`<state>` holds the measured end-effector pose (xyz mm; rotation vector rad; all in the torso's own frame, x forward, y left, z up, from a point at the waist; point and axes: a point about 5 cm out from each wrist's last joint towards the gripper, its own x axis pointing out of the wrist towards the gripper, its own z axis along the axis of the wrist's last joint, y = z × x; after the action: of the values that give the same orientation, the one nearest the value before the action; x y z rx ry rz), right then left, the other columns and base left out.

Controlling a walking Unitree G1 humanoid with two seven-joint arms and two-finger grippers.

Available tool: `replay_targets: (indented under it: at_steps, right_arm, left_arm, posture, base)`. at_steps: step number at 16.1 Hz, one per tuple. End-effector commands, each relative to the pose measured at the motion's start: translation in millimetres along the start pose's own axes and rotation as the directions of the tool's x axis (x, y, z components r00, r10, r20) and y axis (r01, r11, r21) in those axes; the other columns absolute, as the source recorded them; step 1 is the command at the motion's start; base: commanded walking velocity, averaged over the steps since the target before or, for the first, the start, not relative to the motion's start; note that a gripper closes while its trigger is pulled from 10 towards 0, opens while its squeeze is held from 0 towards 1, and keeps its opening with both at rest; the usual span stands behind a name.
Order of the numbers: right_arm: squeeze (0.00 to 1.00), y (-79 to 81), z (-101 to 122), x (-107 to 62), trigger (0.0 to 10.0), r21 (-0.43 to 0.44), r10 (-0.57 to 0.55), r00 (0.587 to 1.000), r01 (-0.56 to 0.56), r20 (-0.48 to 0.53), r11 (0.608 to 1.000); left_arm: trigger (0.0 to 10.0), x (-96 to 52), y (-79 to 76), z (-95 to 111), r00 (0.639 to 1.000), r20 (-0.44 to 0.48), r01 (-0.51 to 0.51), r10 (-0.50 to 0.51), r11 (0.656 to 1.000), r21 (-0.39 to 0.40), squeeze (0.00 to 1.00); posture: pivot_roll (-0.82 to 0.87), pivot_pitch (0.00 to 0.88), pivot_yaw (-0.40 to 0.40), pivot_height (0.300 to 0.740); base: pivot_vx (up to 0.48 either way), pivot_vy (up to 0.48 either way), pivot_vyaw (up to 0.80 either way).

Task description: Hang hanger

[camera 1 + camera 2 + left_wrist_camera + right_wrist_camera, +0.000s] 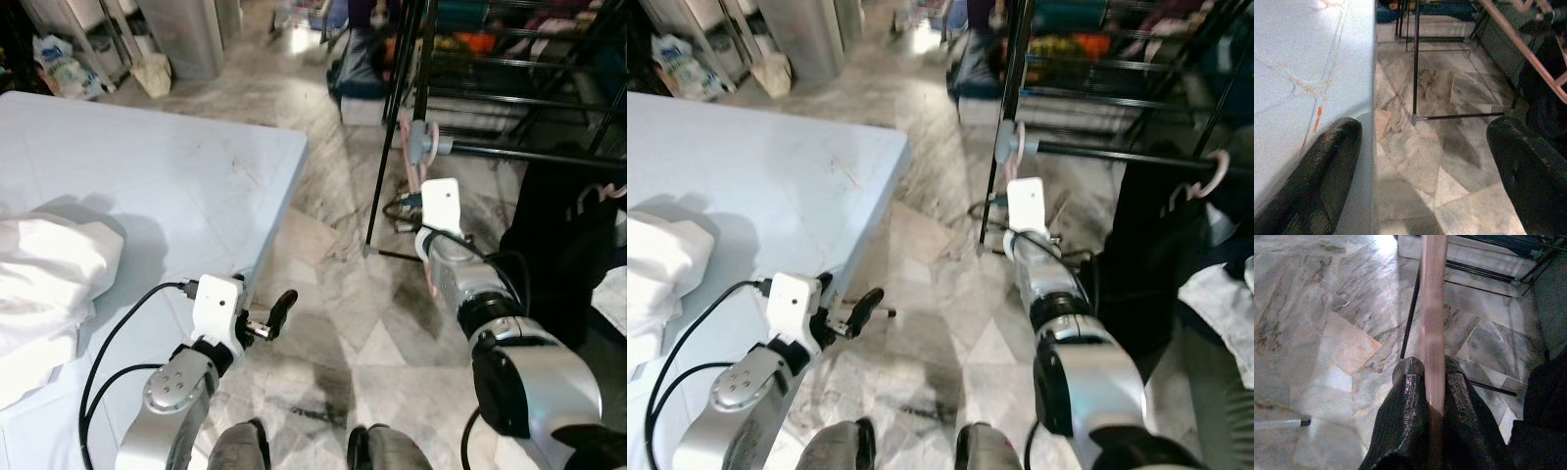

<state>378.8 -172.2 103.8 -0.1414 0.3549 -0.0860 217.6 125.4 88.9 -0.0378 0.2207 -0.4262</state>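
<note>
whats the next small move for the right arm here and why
Probably ease the right claw down a little, then open it. It is shut on the pink hanger, whose hook already curls over the black rail of the clothes rack, so letting the rail take the weight seems the remaining step.

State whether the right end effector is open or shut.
Shut: the right end effector has both black fingers pressed against the pink hanger.
</note>
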Motion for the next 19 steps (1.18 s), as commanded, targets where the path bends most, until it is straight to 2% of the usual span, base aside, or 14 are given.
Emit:
replay_targets:
  at_steps: [1, 3, 4, 7, 8, 11, 15, 16, 19]
  right_arm:
    - [0.00, -5.9, 10, 1.8, 10.0, 0.033, -0.042, 0.999, 0.041, 0.021, 0.999]
    - [0.00, -4.3, 4, 2.1, 10.0, 0.072, -0.046, 0.998, 0.048, -0.035, 0.996]
    - [0.00, -3.8, 0, 1.9, 10.0, 0.123, -0.065, 0.996, 0.072, -0.060, 0.990]
    - [0.00, -9.3, 12, 2.9, 10.0, 0.171, -0.119, 0.993, 0.117, -0.001, 0.978]
    - [0.00, -8.9, 14, 3.1, 10.0, 0.136, -0.114, 0.994, 0.112, 0.005, 0.984]
    - [0.00, -9.4, 16, 2.6, 10.0, 0.178, -0.116, 0.993, 0.109, 0.031, 0.978]
    - [0.00, -10.1, 8, 0.2, 10.0, 0.176, -0.114, 0.991, 0.099, 0.075, 0.979]
    - [0.00, -15.5, 17, 0.5, 10.0, 0.169, -0.130, 0.985, 0.109, 0.117, 0.980]
    - [0.00, -20.4, 29, 2.1, 10.0, 0.135, -0.127, 0.982, 0.108, 0.137, 0.985]
  left_arm:
    - [10.0, -5.4, 3.3, 2, 1.000, -0.008, -0.013, 0.013, 1.000, 0.010, 0.00]
    - [10.0, -7.2, 2.7, 3, 1.000, -0.016, -0.011, 0.011, 1.000, 0.010, 0.00]
    - [10.0, -7.3, 2.1, 4, 1.000, -0.020, -0.008, 0.009, 1.000, 0.012, 0.00]
    - [10.0, -6.6, 1.6, 5, 1.000, -0.024, -0.006, 0.007, 1.000, 0.012, 0.00]
    - [10.0, -6.2, 1.8, 5, 1.000, -0.024, -0.007, 0.007, 1.000, 0.012, 0.00]
    - [10.0, -3.8, 0.5, 5, 1.000, -0.029, -0.004, 0.004, 1.000, 0.014, 0.00]
    - [10.0, -2.5, -0.8, 4, 0.999, -0.036, 0.003, -0.002, 1.000, 0.014, 0.00]
    - [10.0, -1.9, -1.5, 4, 0.999, -0.037, 0.008, -0.007, 1.000, 0.015, 0.00]
    - [10.0, 1.7, -1.7, 5, 0.999, -0.034, 0.011, -0.011, 1.000, 0.018, 0.00]
  posture:
    - [0.10, 0.177, 0.050, 0.740]
    - [0.10, 0.179, 0.053, 0.740]
    - [0.10, 0.181, 0.053, 0.740]
    - [0.10, 0.180, 0.057, 0.740]
    - [0.10, 0.178, 0.057, 0.740]
    - [0.09, 0.176, 0.056, 0.740]
    - [0.08, 0.179, 0.063, 0.740]
    - [0.08, 0.177, 0.065, 0.740]
    - [0.07, 0.168, 0.057, 0.740]
  base:
    - [0.000, 0.000, 0.00]
    - [0.000, 0.000, 0.00]
    - [0.000, 0.000, 0.00]
    - [0.000, 0.000, 0.00]
    - [0.000, 0.000, 0.00]
    - [0.000, 0.000, 0.00]
    - [0.000, 0.000, 0.00]
    - [0.000, 0.000, 0.00]
    - [0.000, 0.000, 0.00]
